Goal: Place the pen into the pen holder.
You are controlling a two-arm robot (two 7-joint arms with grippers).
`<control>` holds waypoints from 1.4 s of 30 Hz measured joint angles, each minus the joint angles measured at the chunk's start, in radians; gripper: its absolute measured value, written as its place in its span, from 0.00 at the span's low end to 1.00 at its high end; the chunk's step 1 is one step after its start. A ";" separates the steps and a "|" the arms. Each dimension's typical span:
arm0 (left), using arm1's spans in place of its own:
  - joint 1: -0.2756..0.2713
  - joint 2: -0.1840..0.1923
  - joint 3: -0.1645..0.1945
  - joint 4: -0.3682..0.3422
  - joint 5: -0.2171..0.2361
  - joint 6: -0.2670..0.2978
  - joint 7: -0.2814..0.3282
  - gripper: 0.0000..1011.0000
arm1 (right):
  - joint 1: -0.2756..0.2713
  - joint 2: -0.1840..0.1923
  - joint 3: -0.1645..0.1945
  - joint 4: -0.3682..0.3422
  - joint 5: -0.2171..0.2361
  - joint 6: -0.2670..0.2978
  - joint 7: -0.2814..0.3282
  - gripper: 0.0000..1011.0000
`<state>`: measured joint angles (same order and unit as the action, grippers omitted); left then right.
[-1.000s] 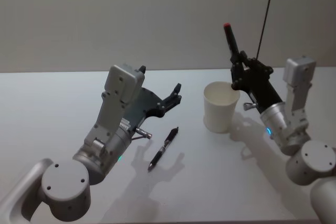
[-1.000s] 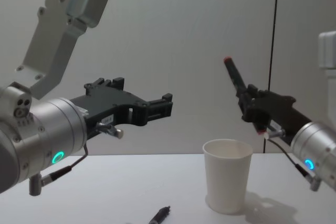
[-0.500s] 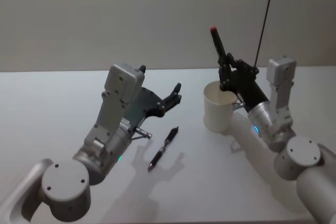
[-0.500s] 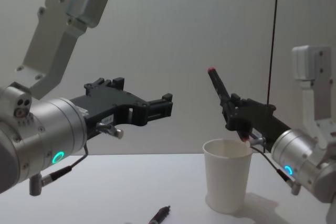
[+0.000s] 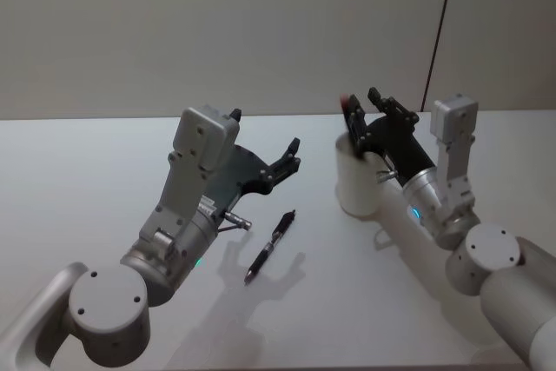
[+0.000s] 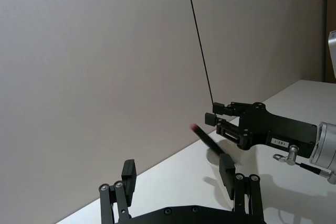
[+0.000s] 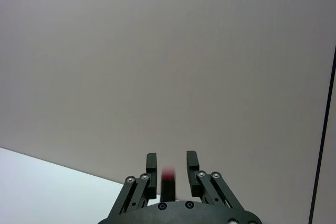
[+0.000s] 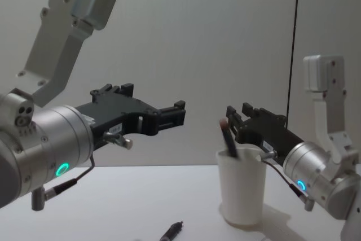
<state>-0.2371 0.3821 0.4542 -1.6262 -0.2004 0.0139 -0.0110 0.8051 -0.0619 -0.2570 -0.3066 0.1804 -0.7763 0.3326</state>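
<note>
Over the white table [image 5: 87,171] the left gripper [image 6: 177,174] hangs with its fingers spread, near a black pen [image 5: 269,248] lying flat. The right gripper [image 7: 171,161] is just above the paper cup [image 8: 242,190], fingers apart. The red-tipped pen [image 8: 228,136] stands slanted inside the cup.

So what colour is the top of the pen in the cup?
Red; pen top, best in left wrist view.

We take this for a robotics lab. A plain white table [image 5: 87,180] stands against a blank grey wall [image 5: 217,32] crossed by one thin dark line [image 5: 440,32].
</note>
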 joint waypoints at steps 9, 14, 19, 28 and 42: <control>0.000 0.000 0.000 0.000 0.000 0.000 0.000 1.00 | 0.038 -0.013 0.009 0.077 0.006 -0.042 0.018 0.56; 0.000 0.000 0.000 0.000 0.000 0.000 0.000 1.00 | 0.051 -0.018 0.014 0.106 0.008 -0.056 0.025 0.74; 0.000 0.000 0.000 0.000 0.000 0.000 0.000 1.00 | 0.060 -0.021 0.019 0.123 0.008 -0.065 0.031 0.85; 0.000 0.000 0.000 0.000 0.000 0.000 0.000 1.00 | 0.071 -0.024 0.027 0.144 0.008 -0.075 0.037 0.99; 0.000 0.000 0.000 0.000 0.000 0.000 0.000 1.00 | 0.035 -0.013 0.032 0.030 -0.014 0.016 0.020 0.99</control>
<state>-0.2372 0.3821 0.4542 -1.6262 -0.2004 0.0139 -0.0109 0.8400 -0.0751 -0.2254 -0.2770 0.1663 -0.7601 0.3522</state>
